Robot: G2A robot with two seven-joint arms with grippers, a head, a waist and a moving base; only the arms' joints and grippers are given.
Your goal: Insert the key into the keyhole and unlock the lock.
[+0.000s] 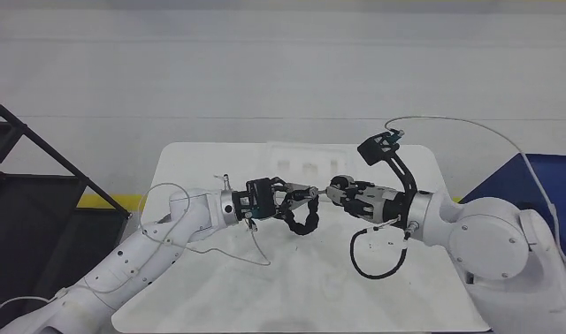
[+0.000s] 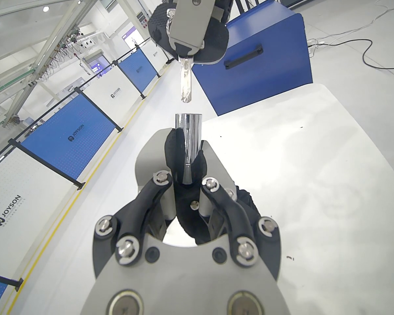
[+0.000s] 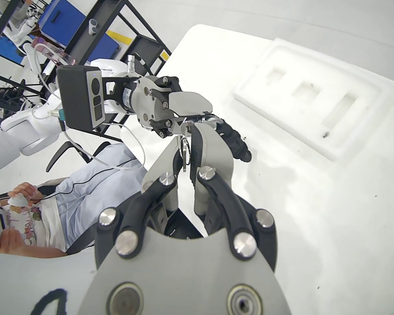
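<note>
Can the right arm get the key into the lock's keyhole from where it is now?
Probably yes: the right gripper holds the key roughly in line with the lock, clamped in the left gripper, with only open air between them.

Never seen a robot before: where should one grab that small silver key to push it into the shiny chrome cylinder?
Grip the small silver key by its flat head, pinching its two broad faces, from behind, opposite the tip. That leaves the thin blade free, aimed at the chrome cylinder, as the right gripper has it.
</note>
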